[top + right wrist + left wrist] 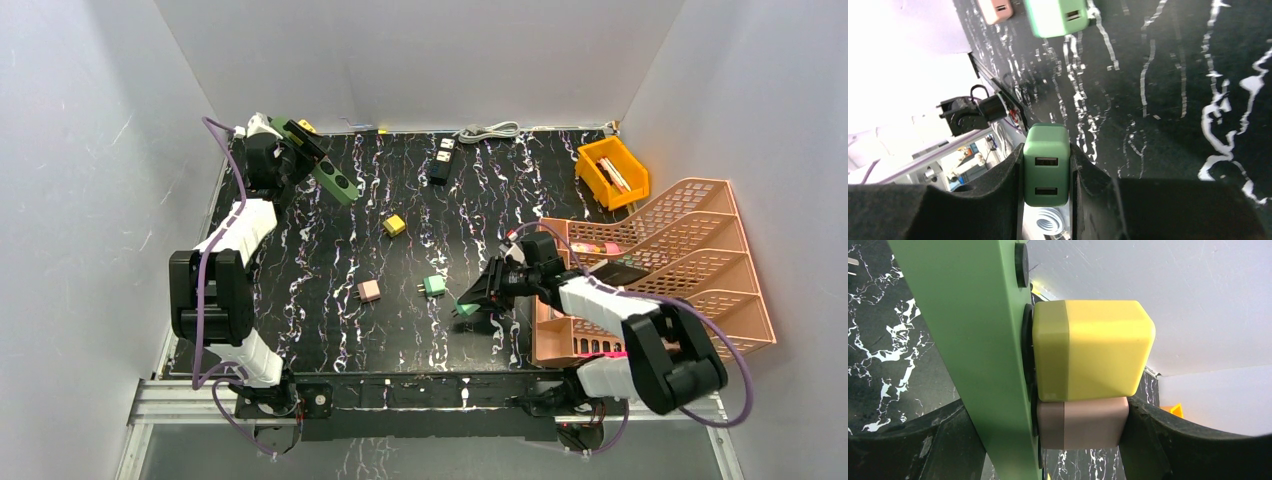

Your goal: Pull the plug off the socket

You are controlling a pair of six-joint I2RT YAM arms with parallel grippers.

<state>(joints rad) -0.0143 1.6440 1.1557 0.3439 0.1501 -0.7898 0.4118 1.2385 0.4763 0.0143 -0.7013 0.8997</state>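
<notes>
My left gripper (290, 150) is at the far left corner, shut on a green power strip (335, 172) held tilted above the table. In the left wrist view the strip (983, 340) carries a yellow plug (1093, 347) and a pink plug (1083, 422) side by side. One finger presses the strip's back and the other the pink plug. My right gripper (470, 305) is shut on a green two-port USB plug (1046, 165), low over the table at front right, free of any socket.
Loose yellow (394, 225), pink (369, 291) and green (434, 285) plugs lie mid-table. A black power strip (441, 160) and a white cable (490, 131) lie at the back. An orange bin (612, 172) and a peach file rack (660, 260) stand on the right.
</notes>
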